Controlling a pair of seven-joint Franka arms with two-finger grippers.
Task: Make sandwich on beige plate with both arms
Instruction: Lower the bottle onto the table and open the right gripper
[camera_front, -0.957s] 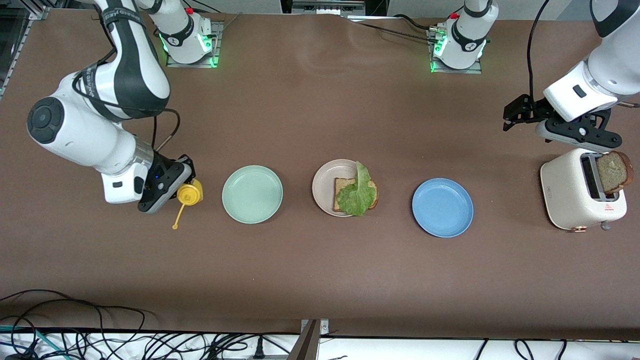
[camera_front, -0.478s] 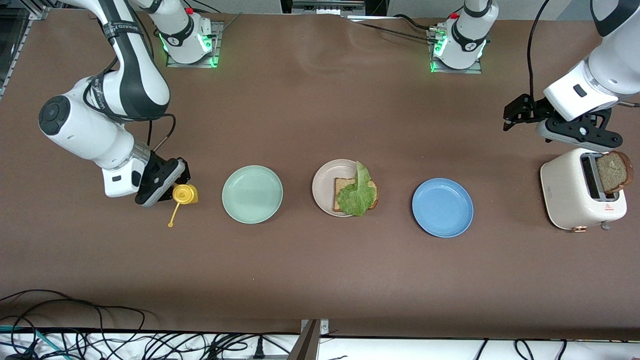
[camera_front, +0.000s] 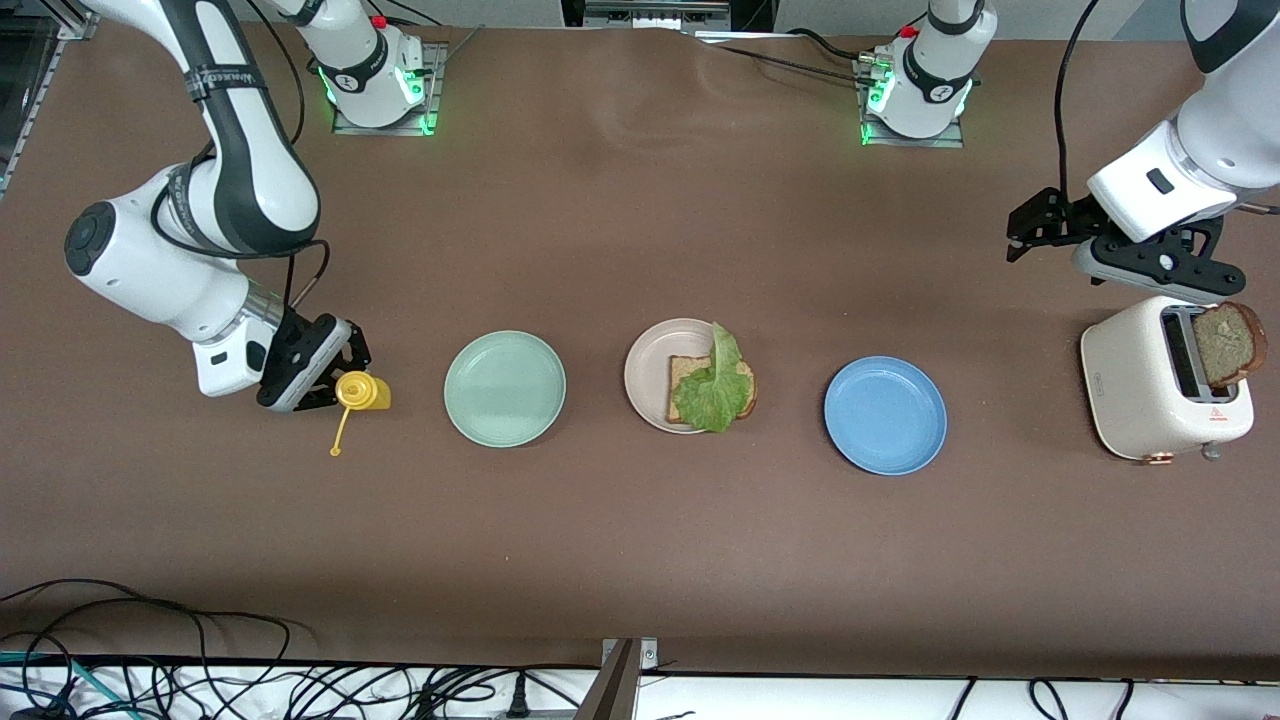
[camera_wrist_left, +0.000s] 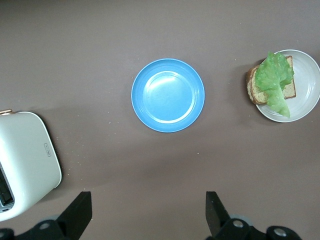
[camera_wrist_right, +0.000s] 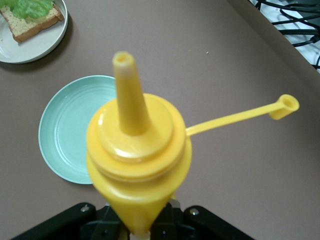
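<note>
The beige plate (camera_front: 650, 360) sits mid-table between two other plates. On it lies one slice of brown bread (camera_front: 685, 372) with a ruffled lettuce leaf (camera_front: 712, 388) draped over it; both also show in the left wrist view, bread (camera_wrist_left: 254, 88) and lettuce (camera_wrist_left: 275, 80). A second brown slice (camera_front: 1228, 345) sticks out of the toaster (camera_front: 1140, 385). My right gripper (camera_front: 338, 382) is shut on a yellow squeeze bottle (camera_front: 364, 392) beside the mint-green plate (camera_front: 505, 388). The bottle's open nozzle (camera_wrist_right: 125, 75) shows, its cap (camera_wrist_right: 283, 106) hanging on its strap. My left gripper (camera_front: 1030, 225) waits open above bare table by the toaster.
A blue plate (camera_front: 885, 415) lies between the beige plate and the toaster. The toaster stands at the left arm's end of the table. Cables (camera_front: 150, 660) run along the table edge nearest the front camera.
My right arm has drawn the yellow bottle a little away from the mint-green plate, toward the right arm's end of the table. The left arm has not moved.
</note>
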